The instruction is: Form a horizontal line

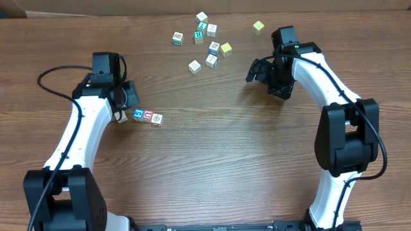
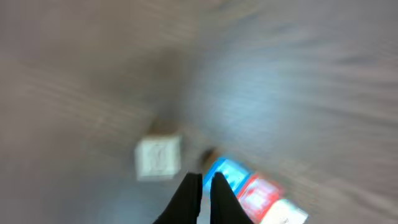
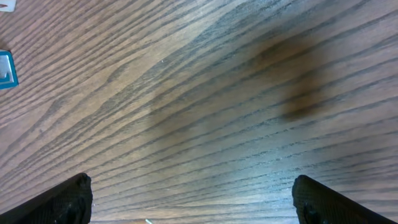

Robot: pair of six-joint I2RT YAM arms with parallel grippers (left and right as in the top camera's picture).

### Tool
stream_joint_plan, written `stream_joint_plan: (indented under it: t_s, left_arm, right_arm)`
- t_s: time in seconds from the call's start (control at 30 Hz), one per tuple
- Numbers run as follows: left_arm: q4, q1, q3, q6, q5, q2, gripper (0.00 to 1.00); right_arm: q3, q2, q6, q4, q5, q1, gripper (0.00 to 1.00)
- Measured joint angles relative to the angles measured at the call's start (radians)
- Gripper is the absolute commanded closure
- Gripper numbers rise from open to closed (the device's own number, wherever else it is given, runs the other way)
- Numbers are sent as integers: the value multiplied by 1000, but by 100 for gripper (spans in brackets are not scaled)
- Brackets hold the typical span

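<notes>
The line (image 1: 148, 116) is lying on the counter (image 1: 212, 160), left side: blue, red and tan cubes touching, their marks facing up. A white cube (image 2: 158, 157) is sitting just apart from the blue end. The left pincer (image 2: 204, 182) is hanging pinched shut and empty between them. The right pincer (image 3: 196, 202) is gaping wide over the wood.

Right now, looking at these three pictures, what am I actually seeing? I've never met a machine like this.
Two white-and-black robot arms sit at a wooden table. One picture looks down from above; the other two come from a camera on each wrist. The left hand is pinched shut on nothing, in a blurred view. Beside it lies a white cube, slightly apart from a row of three: blue cube, red cube, tan cube. The right hand is wide open and empty over bare wood. More scattered cubes lie on the table's far side.
</notes>
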Motion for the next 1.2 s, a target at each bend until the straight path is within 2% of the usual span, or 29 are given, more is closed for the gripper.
stream_joint_plan:
  t_s: [0.13,0.27,0.4,0.47,0.53,0.67,0.8,0.97,1.2]
  left_arm:
    - [-129,33,0,-142,-98,0,95]
    - [-188,58,-5,-236,-198,0,92]
    - [-51,104,-80,-280,-240,6,91]
    - [32,124,-119,-285,-239,29,80]
    - [75,130,-129,-284,-238,68,76]
    - [156,130,-134,-266,-208,171,83]
    - [187,128,-129,-260,-172,206,96]
    - [205,128,-129,-253,-145,206,96]
    - [291,132,-129,-162,-52,212,96]
  right_arm:
    - [0,0,-1,-8,0,0,1]
    - [0,0,0,-8,0,0,2]
    - [0,0,0,-4,0,0,5]
    - [0,0,0,-4,0,0,5]
    - [0,0,0,-3,-1,0,5]
    - [0,0,0,-4,-19,0,5]
    - [0,0,0,-2,-31,0,5]
    - [0,0,0,-2,-35,0,5]
    - [0,0,0,2,-37,0,4]
